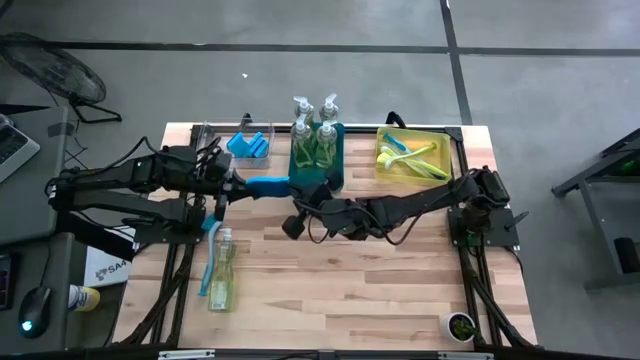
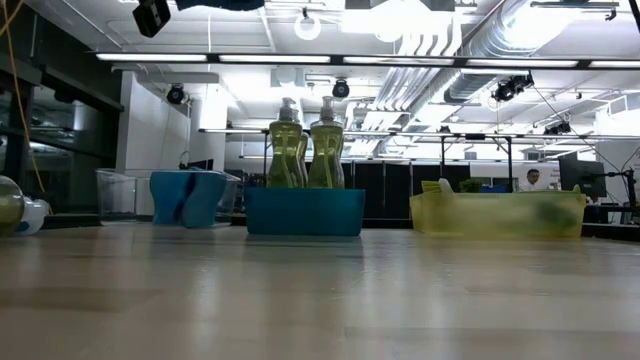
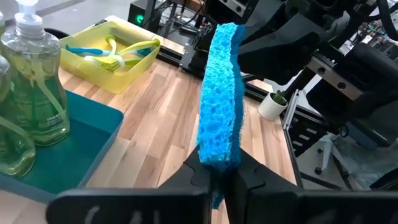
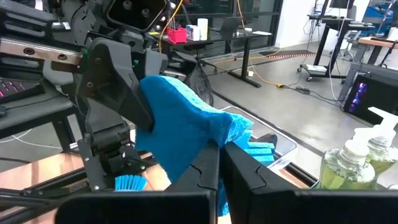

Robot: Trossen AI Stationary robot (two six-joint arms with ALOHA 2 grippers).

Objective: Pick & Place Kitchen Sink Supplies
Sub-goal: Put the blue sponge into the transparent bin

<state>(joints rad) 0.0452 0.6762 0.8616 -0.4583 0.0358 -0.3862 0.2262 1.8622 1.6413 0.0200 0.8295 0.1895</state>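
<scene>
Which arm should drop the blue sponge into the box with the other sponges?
Left, probably. Both end effectors pinch the sponge, but the clear box sits close beside the left end effector; the right end effector is stretched far across the table.

Before you, soap bottles (image 1: 316,140) in middle bin (image 1: 337,168), brushes (image 1: 410,158) in right bin (image 1: 384,170), sponges (image 1: 250,146) probably in left bin (image 1: 205,133).

You see a small blue wavy-edged sponge (image 1: 268,183) held off the table at frame centre, four clear pump bottles of yellow-green soap (image 1: 314,142) upright just above it, a fifth soap bottle (image 1: 222,280) lying lower left beside a blue long-handled brush (image 1: 208,262), and more brushes (image 1: 412,158) upper right.
</scene>
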